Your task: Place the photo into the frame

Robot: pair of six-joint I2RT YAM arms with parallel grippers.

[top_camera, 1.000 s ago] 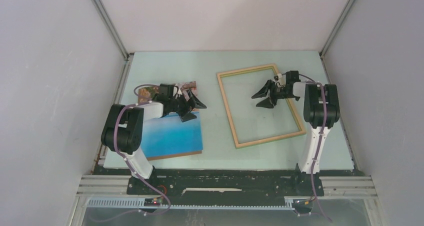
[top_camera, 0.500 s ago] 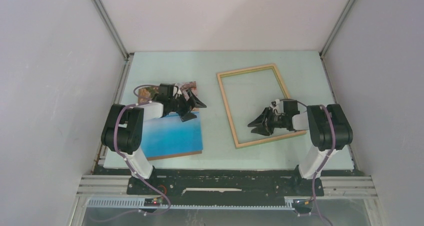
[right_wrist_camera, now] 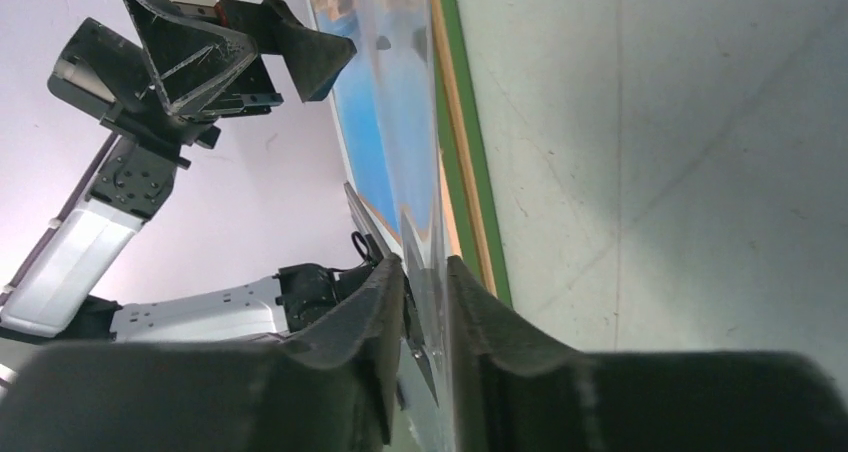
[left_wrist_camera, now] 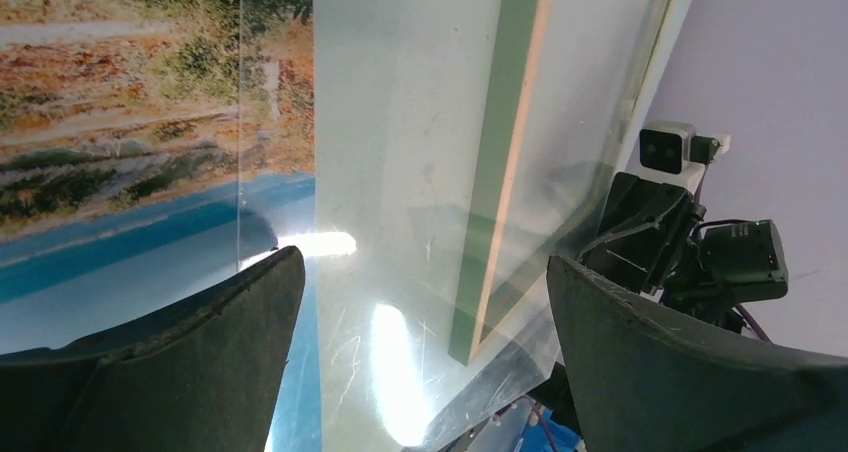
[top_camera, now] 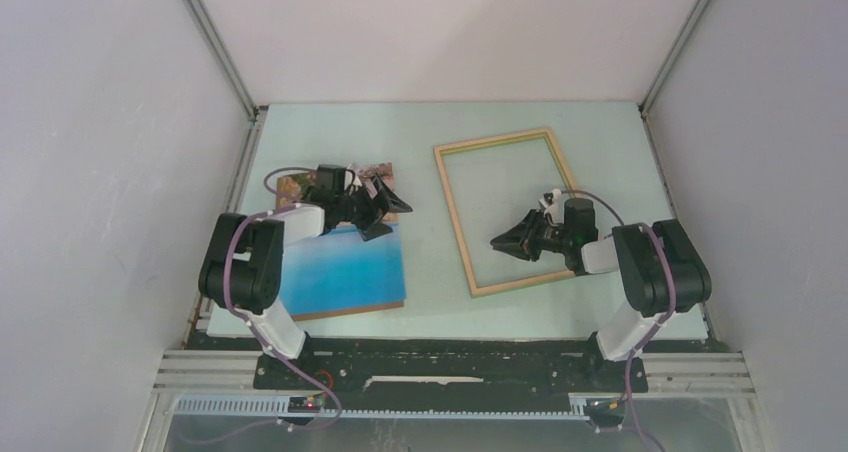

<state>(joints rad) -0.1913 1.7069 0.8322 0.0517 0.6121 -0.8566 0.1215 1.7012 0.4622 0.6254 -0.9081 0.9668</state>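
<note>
Robotics lab test cell: plain white panel walls [top_camera: 100, 122], aluminium corner rails [top_camera: 218, 44], pale green tabletop [top_camera: 435, 272].

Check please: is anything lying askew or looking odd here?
The thin light-wood rectangular frame lies skewed to the table edges. The right claw pinches a clear sheet with glare on it. Nothing looks spilled or broken.

A: How is the left gripper [top_camera: 385, 210] held?
B: Pointed rightward, wrist low, fingers [left_wrist_camera: 250, 302] spread wide apart.
A: And the right gripper [top_camera: 508, 242]?
B: Pointed leftward from a folded arm, fingers [right_wrist_camera: 370, 292] pinched on a clear sheet [right_wrist_camera: 400, 152].
</note>
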